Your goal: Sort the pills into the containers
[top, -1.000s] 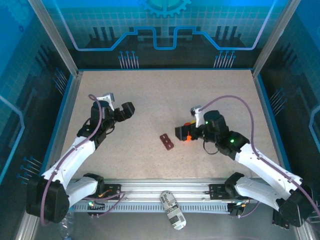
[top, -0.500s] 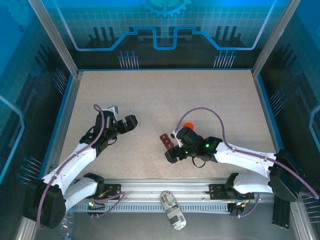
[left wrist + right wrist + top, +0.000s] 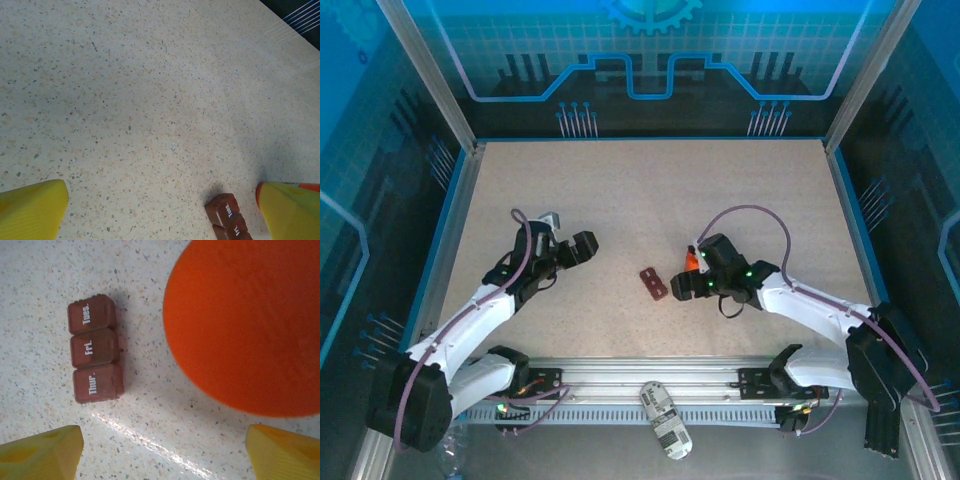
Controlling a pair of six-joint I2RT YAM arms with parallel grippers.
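The desk [image 3: 650, 190] is bounded by a blue border on the left, far and right edges, and by the aluminium rail [image 3: 650, 385] that carries the arm bases at the near edge. The far half is open speckled surface. The containers [image 3: 653, 283], a maroon strip of three lidded cells marked Tues., Fri. and Thur. [image 3: 95, 349], lie flat slightly nearer the near edge than the centre, with open surface all around them. An orange round object [image 3: 692, 262] stands just beside them on the right-edge side, apart from them [image 3: 245, 325]. The right arm reaches low from the near right corner toward the centre. Its tool [image 3: 682, 283] is above the desk, yellow fingertips [image 3: 40, 455] spread wide with nothing gripped. The left arm extends from the near left corner, elbow bent. Its tool [image 3: 577, 247] points toward the containers [image 3: 227, 216], fully spread and holding nothing.
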